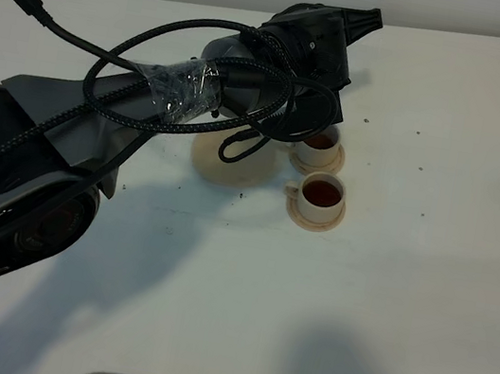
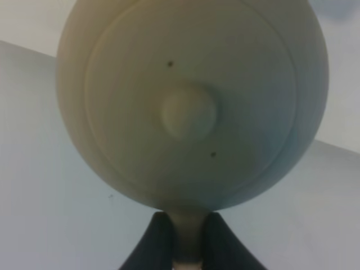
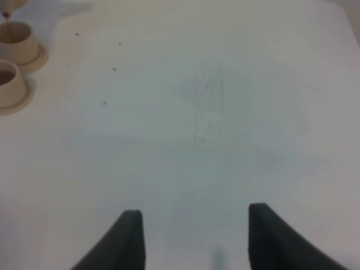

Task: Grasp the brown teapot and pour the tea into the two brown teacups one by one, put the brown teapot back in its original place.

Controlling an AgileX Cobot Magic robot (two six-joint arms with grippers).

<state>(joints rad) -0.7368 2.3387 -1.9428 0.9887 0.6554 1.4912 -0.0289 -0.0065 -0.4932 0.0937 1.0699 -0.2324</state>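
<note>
Left end effector (image 2: 185,222), pinching the teapot (image 2: 191,107) handle (image 2: 187,242), pours over the cup (image 1: 319,145) behind the full cup (image 1: 323,194); right end effector (image 3: 194,216) hangs spread.

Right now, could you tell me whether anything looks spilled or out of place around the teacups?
No puddle shows, but small dark specks dot the table near the large saucer and beyond the two teacups, and two sit on the teapot lid. Tea drops or dirt, I cannot tell.

My white table (image 1: 421,312) bears a large tan saucer (image 1: 219,170), a near small saucer (image 1: 307,221) and a far small saucer (image 1: 306,165) close beside it, and scattered dark specks (image 1: 419,134).
</note>
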